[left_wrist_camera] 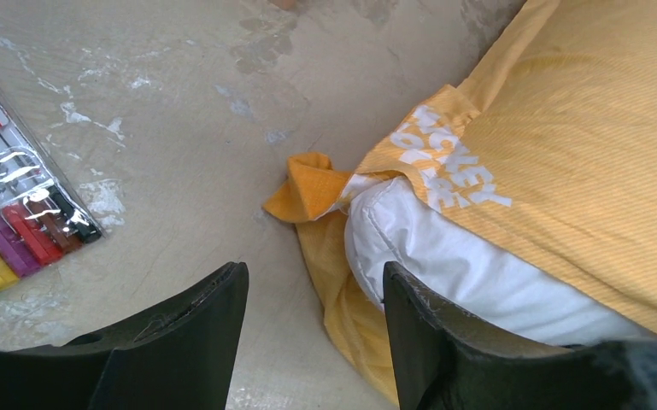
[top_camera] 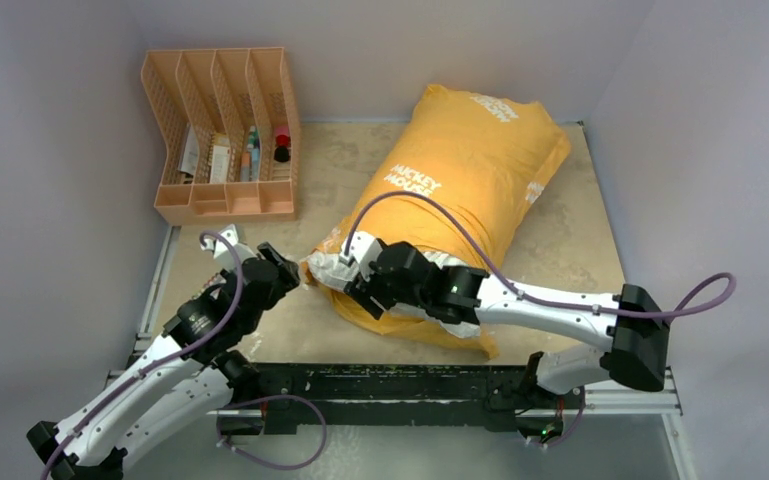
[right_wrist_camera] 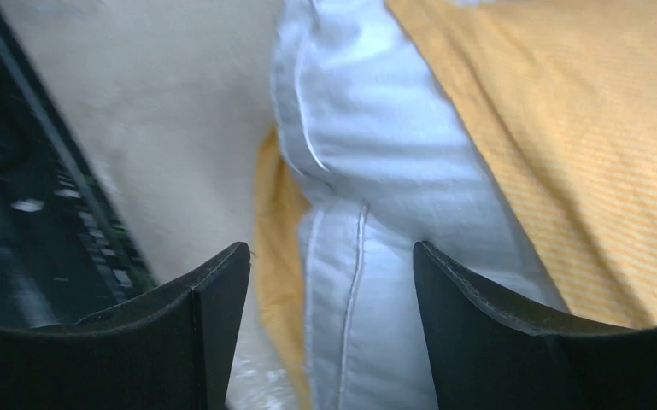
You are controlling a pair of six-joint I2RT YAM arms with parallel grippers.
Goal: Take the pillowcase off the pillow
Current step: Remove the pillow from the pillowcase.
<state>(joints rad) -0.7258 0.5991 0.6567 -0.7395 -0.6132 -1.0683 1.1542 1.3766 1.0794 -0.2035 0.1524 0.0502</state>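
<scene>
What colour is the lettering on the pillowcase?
White, on the orange-yellow pillowcase; clearest in the left wrist view.

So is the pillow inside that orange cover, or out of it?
Mostly in: the pillow shows only one white end poking from the open mouth of the orange-yellow pillowcase, which bulges full along the rest.

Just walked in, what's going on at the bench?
Two arms are working at the open end of the orange pillowcase, where the white pillow pokes out. The left end effector hovers open by the case's folded corner; the right end effector is open over the exposed pillow edge. Neither grips anything, and most of the pillow is inside the case.
</scene>
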